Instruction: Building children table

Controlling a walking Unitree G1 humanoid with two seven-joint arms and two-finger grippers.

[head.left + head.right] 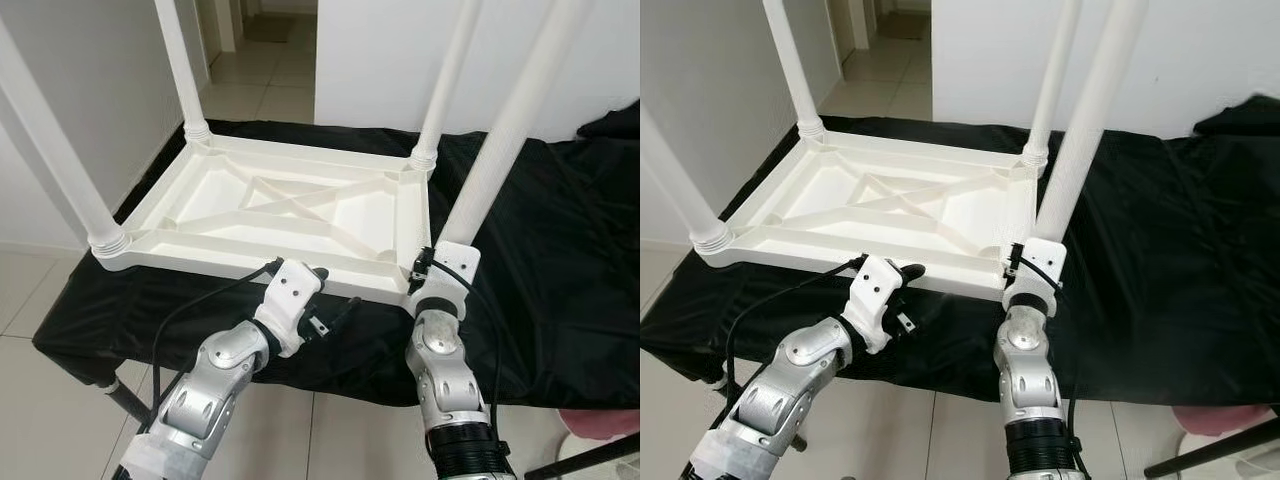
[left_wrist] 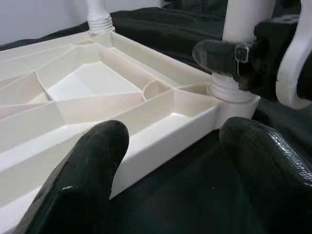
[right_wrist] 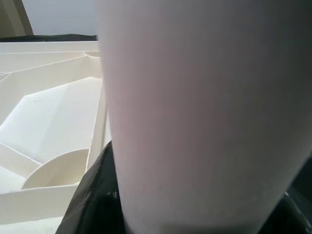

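Right gripper (image 1: 432, 262) is clenched round the base of the near right leg (image 1: 505, 130), which stands in its corner socket of the upturned white table (image 1: 290, 215). Left gripper (image 2: 170, 161) hangs released at the table's near rim — fingers (image 2: 87, 170) spread, holding nothing. Table lies upside down on a black cloth (image 1: 560, 250), three other legs (image 1: 178, 65) standing in their sockets.

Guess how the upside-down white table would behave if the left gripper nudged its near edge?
The table top looks like thin ribbed plastic, so probably light yet fairly stiff. It lies flat on glossy black cloth, so it may slide rather than tip. The right gripper is closed around the near right leg, likely resisting a shove; the left gripper is open.
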